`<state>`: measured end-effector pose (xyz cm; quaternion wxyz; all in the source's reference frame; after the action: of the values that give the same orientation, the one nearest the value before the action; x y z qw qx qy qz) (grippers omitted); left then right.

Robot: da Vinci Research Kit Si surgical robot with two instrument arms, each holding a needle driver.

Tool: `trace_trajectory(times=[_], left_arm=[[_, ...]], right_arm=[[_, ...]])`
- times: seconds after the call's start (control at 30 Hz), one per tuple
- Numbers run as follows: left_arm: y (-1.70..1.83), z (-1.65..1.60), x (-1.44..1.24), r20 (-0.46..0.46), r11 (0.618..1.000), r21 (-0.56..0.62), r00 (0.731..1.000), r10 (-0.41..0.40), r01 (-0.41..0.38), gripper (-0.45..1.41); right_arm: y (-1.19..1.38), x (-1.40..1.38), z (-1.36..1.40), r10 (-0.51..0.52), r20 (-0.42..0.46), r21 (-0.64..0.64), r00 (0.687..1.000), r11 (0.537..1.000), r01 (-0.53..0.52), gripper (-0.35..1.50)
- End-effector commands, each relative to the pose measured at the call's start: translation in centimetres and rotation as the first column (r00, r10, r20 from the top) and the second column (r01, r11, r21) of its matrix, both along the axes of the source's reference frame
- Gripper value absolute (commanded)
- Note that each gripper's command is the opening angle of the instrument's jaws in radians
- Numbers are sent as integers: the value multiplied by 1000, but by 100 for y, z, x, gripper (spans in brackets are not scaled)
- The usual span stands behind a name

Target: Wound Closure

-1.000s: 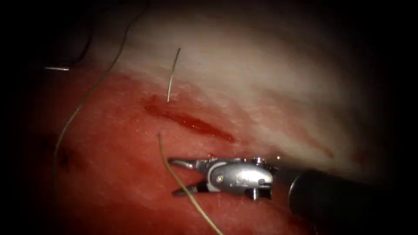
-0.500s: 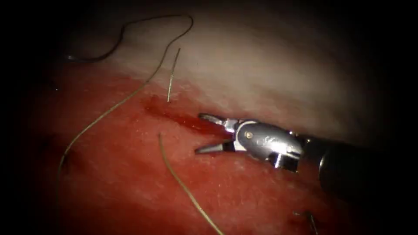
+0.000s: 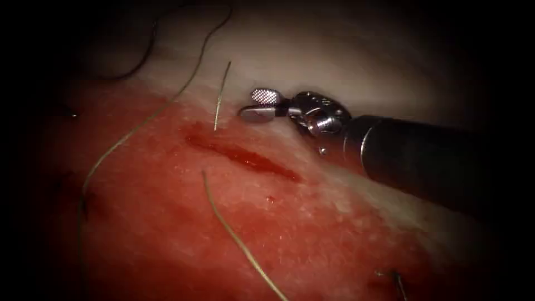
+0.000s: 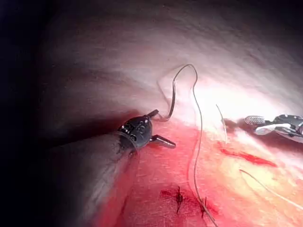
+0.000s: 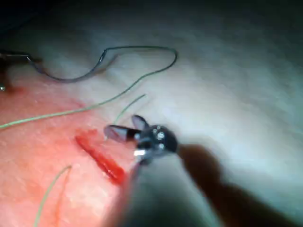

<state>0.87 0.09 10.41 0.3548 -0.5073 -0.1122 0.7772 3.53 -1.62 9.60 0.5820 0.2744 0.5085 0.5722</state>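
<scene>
The cut (image 3: 245, 158) runs slantwise across the red-stained tissue (image 3: 334, 223). My right tool (image 3: 259, 105) hovers just above and to the right of the cut's upper end, open and holding nothing. It stands close to a short thread end (image 3: 221, 95) that sticks up from the tissue. A second thread end (image 3: 234, 234) trails on the cut's left side. Far left, the dark curved needle (image 3: 139, 61) lies out of the tissue, with the long thread (image 3: 128, 134) trailing from it. My left tool (image 4: 159, 127) is open, one end of the needle (image 4: 173, 90) beside one jaw.
Dark older stitches (image 4: 179, 198) sit on the tissue near the left tool, and another small one (image 3: 395, 278) lies low on the right. The right tool's thick dark shaft (image 3: 418, 156) crosses the tissue to the right of the cut.
The right tool rose from below the cut, crossed over it and now sits above it, open throughout. The thread at top left swung into a loop and then shifted.
</scene>
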Motion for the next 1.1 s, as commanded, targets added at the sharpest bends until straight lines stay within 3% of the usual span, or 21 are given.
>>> trace_trajectory(times=[0.03, 0.3, 0.57, 0.83, 0.9, 0.93, 0.97, 1.0, 1.03, 1.1], left_arm=[[0, 7, -5, 4, 1000, -1, 1000, 2, -2, 69], [-1, 5, -10, 13, 1000, 19, 1000, -1, 1, 71], [-2, 3, -12, 17, 1000, 20, 1000, 1, -1, 74], [-2, 3, -12, 21, 1000, 21, 1000, 3, -3, 76], [-2, 3, -12, 21, 1000, 21, 1000, 3, -3, 76], [-2, 3, -12, 21, 1000, 21, 1000, 3, -3, 76], [-2, 3, -12, 21, 1000, 21, 1000, 3, -4, 76], [-2, 3, -12, 19, 1000, 22, 1000, 5, -6, 76], [-2, 3, -12, 19, 1000, 22, 1000, 5, -6, 76], [-2, 3, -12, 19, 1000, 22, 1000, 6, -6, 76]], right_arm=[[9, 13, 15, 5, -11, 33, 1000, 999, -5, 73], [4, 34, 59, 67, -156, 226, 985, 974, -31, 76], [11, 55, 65, 103, -255, 268, 962, 963, -32, 76], [17, 76, 71, 107, -262, 268, 959, 963, -34, 74], [18, 79, 72, 110, -261, 268, 959, 963, -37, 63], [19, 80, 73, 112, -262, 266, 958, 963, -40, 46], [19, 81, 74, 109, -258, 267, 960, 963, -37, 0], [19, 81, 75, 102, -256, 268, 961, 963, -31, -22], [19, 80, 75, 97, -261, 268, 960, 963, -24, -35], [18, 78, 75, 74, -286, 245, 955, 969, -1, -35]])
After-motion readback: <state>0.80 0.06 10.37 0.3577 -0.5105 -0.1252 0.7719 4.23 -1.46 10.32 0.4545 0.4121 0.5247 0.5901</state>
